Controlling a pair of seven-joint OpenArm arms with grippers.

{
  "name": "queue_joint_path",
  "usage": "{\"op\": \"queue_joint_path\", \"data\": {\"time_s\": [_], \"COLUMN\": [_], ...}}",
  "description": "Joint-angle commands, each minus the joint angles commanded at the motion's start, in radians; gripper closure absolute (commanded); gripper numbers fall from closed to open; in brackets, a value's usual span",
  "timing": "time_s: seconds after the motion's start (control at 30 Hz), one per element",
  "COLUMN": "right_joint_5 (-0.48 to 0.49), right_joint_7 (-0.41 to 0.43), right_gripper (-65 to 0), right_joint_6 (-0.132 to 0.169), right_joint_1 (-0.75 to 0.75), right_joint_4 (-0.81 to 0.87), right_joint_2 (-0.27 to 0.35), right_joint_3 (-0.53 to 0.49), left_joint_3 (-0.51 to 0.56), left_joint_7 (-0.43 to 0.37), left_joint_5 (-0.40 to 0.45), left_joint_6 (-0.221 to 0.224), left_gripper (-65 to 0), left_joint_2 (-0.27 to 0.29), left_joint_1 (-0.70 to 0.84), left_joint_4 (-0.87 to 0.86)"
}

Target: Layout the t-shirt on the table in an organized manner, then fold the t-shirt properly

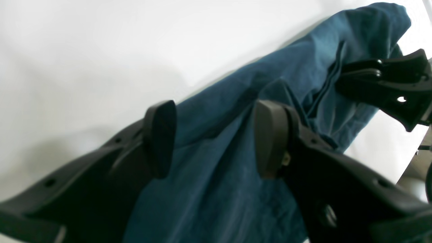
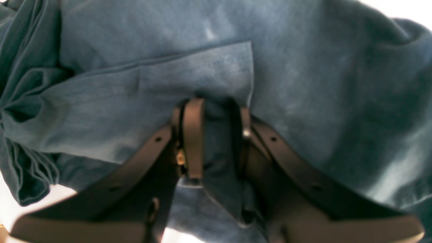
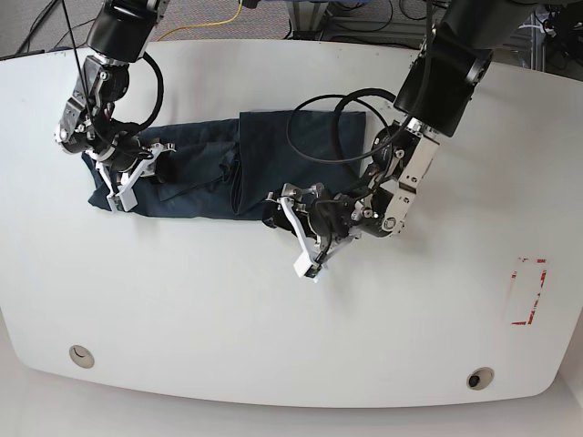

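While right tool (image 2: pixel 216 135) clamps t-shirt (image 3: pixel 264 150), left tool (image 1: pixel 216 138) gapes over it.

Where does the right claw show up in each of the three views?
Left wrist: right claw at the upper right edge, on the t-shirt.
Right wrist: it is bottom centre, shut on a fold.
Base: it is at upper left.
Shared landmark: the t-shirt.
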Motion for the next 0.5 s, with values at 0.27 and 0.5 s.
{"op": "queue_joint_path", "data": {"time_s": [0.27,0.5], "right_joint_5": [0.0,0.0], "right_joint_7": [0.0,0.0], "right_gripper": [-14.0,-14.0], "right_joint_6": [0.0,0.0], "right_joint_1": [0.0,-0.002], "right_joint_4": [0.0,0.0], "right_joint_2": [0.0,0.0], "right_joint_3": [0.0,0.0], "left_joint_3": [0.057,0.058], "left_joint_7": [0.0,0.0], "left_joint_5": [-0.003,-0.003], "left_joint_6": [0.0,-0.002], "left_gripper": [-33.9,-33.9], "left_joint_2": [-0.025,-0.025], "left_joint_1": [0.025,0.029], "left_joint_4": [0.008,0.003]}}
